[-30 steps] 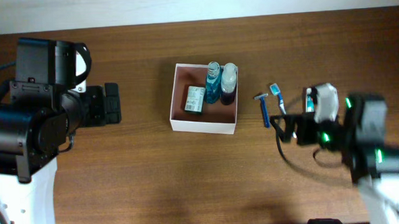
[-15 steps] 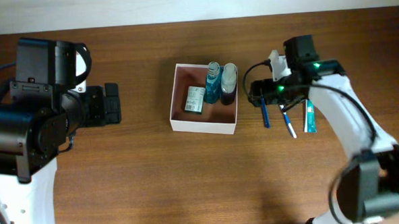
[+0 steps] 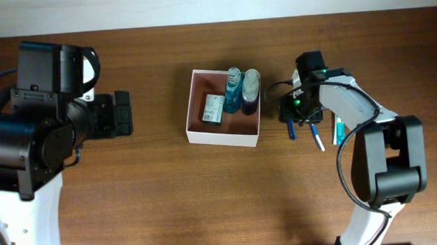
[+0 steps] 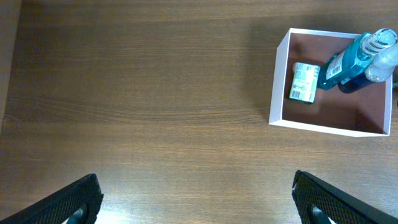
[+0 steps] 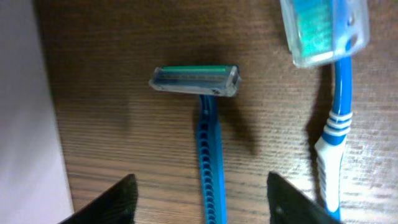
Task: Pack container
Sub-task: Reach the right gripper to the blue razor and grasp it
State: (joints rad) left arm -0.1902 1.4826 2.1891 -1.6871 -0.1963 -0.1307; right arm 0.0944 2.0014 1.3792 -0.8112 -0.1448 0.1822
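The container (image 3: 223, 139) is a square white box with a pinkish-brown inside, mid-table; it also shows in the left wrist view (image 4: 278, 87). It holds a green-white carton (image 3: 214, 109), a blue bottle (image 3: 233, 91) and a dark bottle (image 3: 250, 91). My right gripper (image 3: 290, 109) is open just right of the box. Its fingers (image 5: 199, 211) straddle the handle of a blue razor (image 5: 208, 143), without touching it. My left gripper (image 3: 120, 113) is open and empty, well left of the box, over bare wood (image 4: 202, 208).
A blue-white toothbrush (image 5: 333, 137) with a clear head cap lies just right of the razor (image 3: 291, 132), also seen overhead (image 3: 317, 137). A toothpaste tube (image 3: 338, 129) lies further right. The box's white wall (image 5: 25, 124) is close on the right gripper's left.
My right arm has swung in from the right side of the table and now sits over the razor beside the box. The left arm has not moved.
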